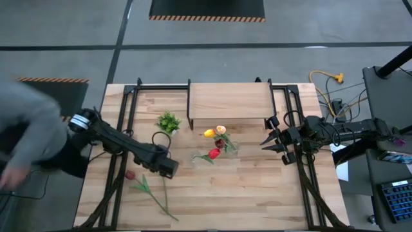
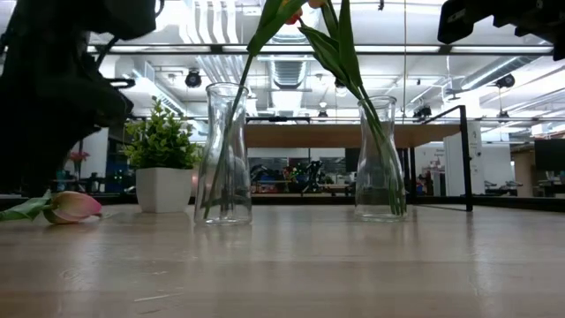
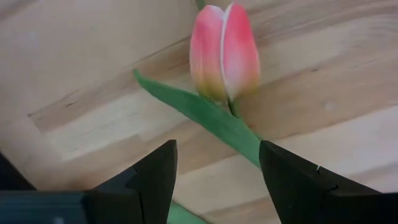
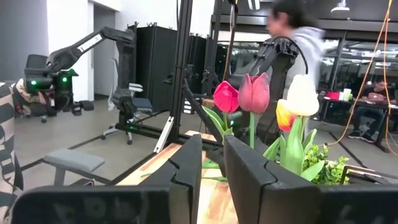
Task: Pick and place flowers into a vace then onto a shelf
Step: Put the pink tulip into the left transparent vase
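Note:
A pink tulip [image 3: 224, 53] lies flat on the table, its head [image 1: 130, 174] toward the far side and its stem [image 1: 154, 196] running to the near edge; it also shows in the low view [image 2: 72, 206]. My left gripper [image 3: 217, 180] hangs open just above it, pointing down, one finger on each side of the leaf [image 3: 211, 118], touching nothing. Two glass vases stand mid-table: one [image 2: 222, 155] holds one stem, the other [image 2: 380, 159] several. Their heads [image 1: 215, 142] cluster before the shelf [image 1: 228, 106]. My right gripper [image 1: 265, 135] waits shut at the right.
A small leafy plant in a white pot [image 2: 161, 168] stands left of the vases [image 1: 168, 121]. Black frame rails [image 1: 125, 122] run along both table sides. A person in a grey sleeve [image 1: 26, 135] stands at the table's left edge.

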`<act>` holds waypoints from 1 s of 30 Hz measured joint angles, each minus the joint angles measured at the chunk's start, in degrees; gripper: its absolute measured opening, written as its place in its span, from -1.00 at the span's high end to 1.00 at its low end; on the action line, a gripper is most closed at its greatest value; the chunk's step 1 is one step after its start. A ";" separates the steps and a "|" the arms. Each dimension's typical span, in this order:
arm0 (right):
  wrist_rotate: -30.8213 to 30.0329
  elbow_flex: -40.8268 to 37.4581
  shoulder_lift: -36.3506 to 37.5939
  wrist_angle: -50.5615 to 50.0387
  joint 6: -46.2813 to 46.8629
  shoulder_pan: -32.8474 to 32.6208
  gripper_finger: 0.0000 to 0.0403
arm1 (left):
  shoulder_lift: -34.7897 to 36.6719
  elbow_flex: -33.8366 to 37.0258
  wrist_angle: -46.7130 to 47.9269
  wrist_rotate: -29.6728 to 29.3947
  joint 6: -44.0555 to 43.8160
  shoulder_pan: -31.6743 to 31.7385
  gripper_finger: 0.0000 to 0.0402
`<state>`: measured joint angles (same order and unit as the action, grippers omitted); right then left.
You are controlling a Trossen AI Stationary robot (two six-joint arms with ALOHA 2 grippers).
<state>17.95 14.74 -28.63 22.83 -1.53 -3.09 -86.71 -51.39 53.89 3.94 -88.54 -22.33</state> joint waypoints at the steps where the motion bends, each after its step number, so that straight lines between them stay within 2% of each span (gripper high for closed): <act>1: -0.01 0.00 -0.01 0.00 -0.05 0.00 0.71 | -0.43 0.12 -0.43 0.00 0.34 -0.02 -0.04; 5: -0.01 0.00 0.00 0.02 -0.15 0.01 0.71 | -1.81 0.37 -3.79 0.05 4.97 -0.17 -0.04; 11: -0.01 0.00 -0.01 0.02 -0.13 0.00 0.69 | -3.27 1.24 -4.31 0.49 5.77 -0.15 -0.04; 18: -0.01 0.00 -0.01 0.00 -0.12 0.00 0.70 | -3.13 5.64 -7.32 1.99 7.51 -0.07 0.01; 22: -0.01 0.00 -0.01 -0.04 -0.15 0.02 0.72 | -2.99 6.45 -8.33 2.68 11.29 -0.04 0.23; 30: -0.01 0.00 -0.01 -0.07 -0.15 0.00 0.69 | -2.82 6.29 -10.27 3.68 19.44 -0.13 0.92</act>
<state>17.93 14.74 -28.64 22.76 -1.67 -3.09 -89.53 -45.10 43.62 7.62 -69.10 -22.46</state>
